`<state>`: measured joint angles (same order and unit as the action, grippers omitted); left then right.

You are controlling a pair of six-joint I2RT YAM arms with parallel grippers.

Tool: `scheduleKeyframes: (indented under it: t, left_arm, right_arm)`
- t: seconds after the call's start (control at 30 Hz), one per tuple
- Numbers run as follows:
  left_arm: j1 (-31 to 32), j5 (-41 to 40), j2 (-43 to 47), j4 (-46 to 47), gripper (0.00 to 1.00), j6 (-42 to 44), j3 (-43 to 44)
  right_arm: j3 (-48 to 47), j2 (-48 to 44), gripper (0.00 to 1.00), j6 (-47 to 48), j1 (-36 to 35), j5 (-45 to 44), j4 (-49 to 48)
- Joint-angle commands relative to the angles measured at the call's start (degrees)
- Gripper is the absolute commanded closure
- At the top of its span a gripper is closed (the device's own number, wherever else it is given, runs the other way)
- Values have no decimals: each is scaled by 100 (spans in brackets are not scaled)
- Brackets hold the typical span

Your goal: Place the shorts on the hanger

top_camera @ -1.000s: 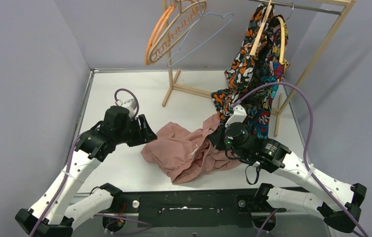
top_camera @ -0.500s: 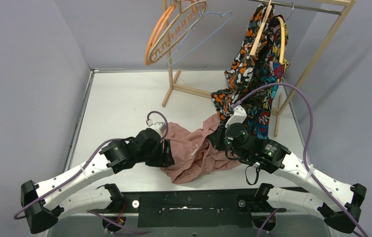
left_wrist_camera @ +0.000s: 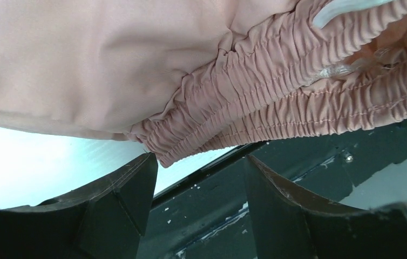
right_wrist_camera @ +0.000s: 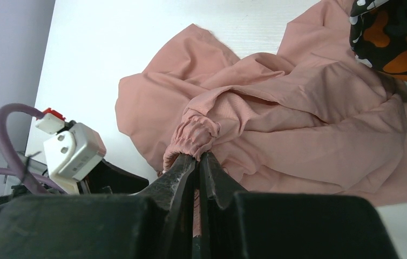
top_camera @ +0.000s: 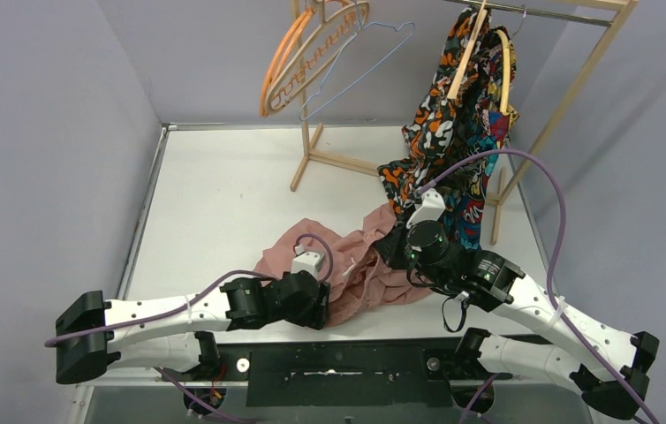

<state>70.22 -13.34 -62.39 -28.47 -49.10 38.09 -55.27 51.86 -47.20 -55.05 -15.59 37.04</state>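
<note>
Shorts (top_camera: 369,274), dusty pink, crumpled on table (top_camera: 215,194).
Right gripper (right_wrist_camera: 198,156) pinches the waistband (left_wrist_camera: 277,86) tight; left gripper (left_wrist_camera: 200,157) gapes empty just below it.

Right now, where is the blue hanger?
Top view, upper middle: the blue hanger hangs beside the orange hanger and pale wooden hanger, left of the patterned garment.

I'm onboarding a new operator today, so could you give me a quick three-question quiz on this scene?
1. True or false: the right claw is shut on the waistband of the shorts.
2. Where is the blue hanger? A) held by a claw B) hung on the rack C) under the shorts
3. Fill in: the jaws of the left claw stand ____.
Key: 1 true; 2 B; 3 open.
</note>
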Motion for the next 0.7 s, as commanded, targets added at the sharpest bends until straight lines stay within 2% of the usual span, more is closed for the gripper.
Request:
scheduleKeyframes:
  t: [0.0, 0.23, 0.47, 0.5, 0.67]
  left_arm:
    - [139, -475, -214, 607, 40, -14, -90]
    - [150, -1170, -510, 565, 40, -114, -310]
    - [132, -1670, -415, 740, 49, -244, -522]
    - [129, -1732, -414, 754, 53, -268, -537]
    - [129, -1951, -274, 490, 91, -378, -455]
  right_arm:
    - [-168, -126, 100, -49, 58, -168, -189]
    - [-187, -165, 100, -67, 68, -124, -150]
    - [33, -362, 100, -199, 59, -180, -106]
    - [67, -390, 100, -216, 67, -185, -94]
    - [260, -496, 100, -330, 64, -216, -18]
